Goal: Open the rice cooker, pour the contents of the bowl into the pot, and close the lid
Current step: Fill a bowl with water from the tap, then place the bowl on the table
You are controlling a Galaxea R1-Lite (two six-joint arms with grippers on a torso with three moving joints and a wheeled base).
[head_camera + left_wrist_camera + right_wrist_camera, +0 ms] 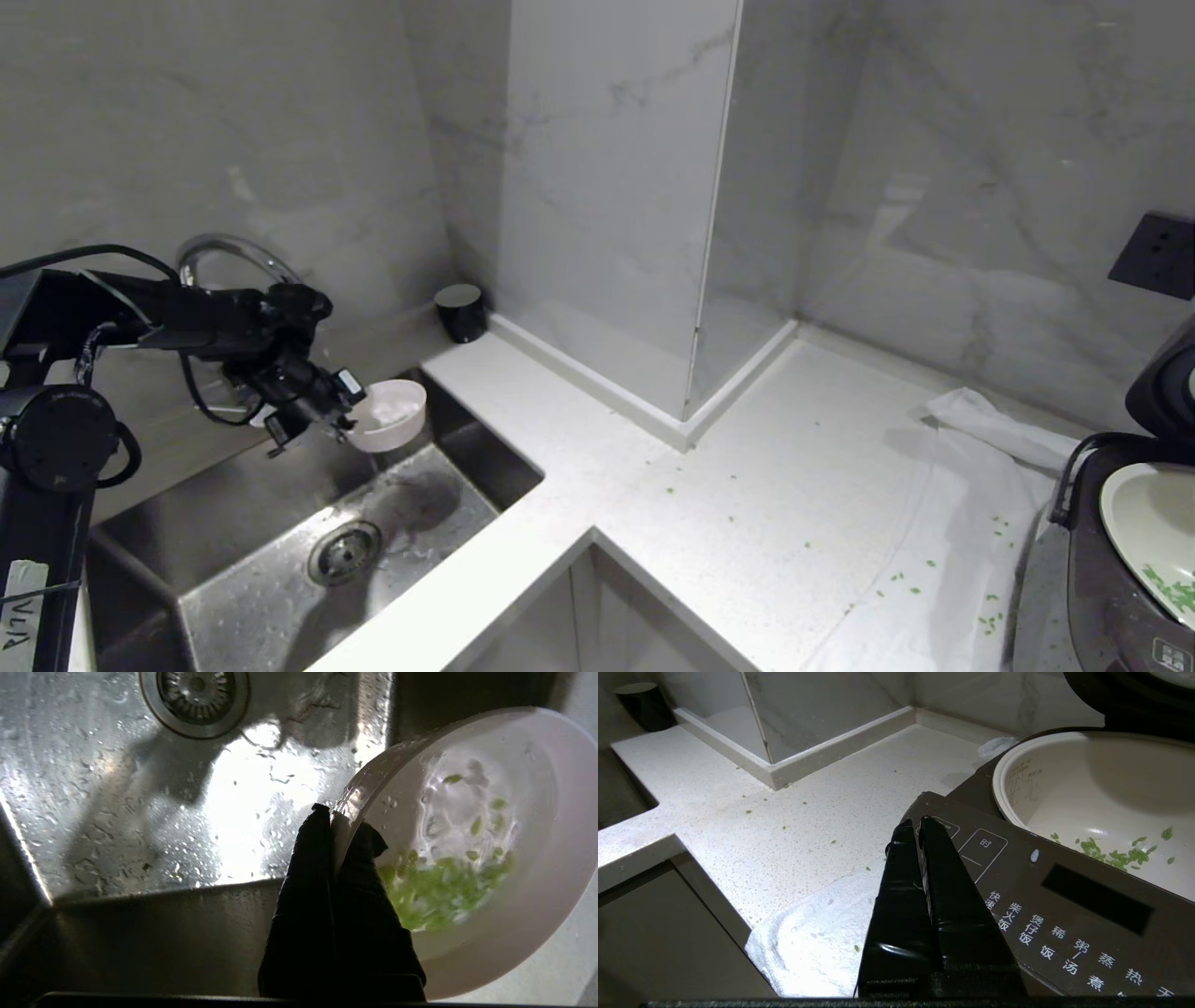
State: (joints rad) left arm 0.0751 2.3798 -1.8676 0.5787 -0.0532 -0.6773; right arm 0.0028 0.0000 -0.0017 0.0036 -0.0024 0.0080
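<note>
Over the sink, my left gripper [351, 423] [341, 820] is shut on the rim of the small pale pink bowl [394, 415] [542, 868], one finger inside and one outside. The bowl tilts and holds wet chopped green contents [439, 891]. The dark rice cooker [1088, 569] [1064, 905] stands at the far right with its lid [1162, 383] [1134, 695] raised. Its white pot [1144, 518] [1087, 784] has some green bits [1115, 856] inside. My right gripper [915, 823] is shut and empty, just above the cooker's front panel.
A steel sink [261, 579] with a drain [345, 551] and a curved faucet [233, 250] lies under the bowl. A black cup [460, 311] stands at the counter's back corner. A white cloth [952, 523] with scattered green bits lies beside the cooker.
</note>
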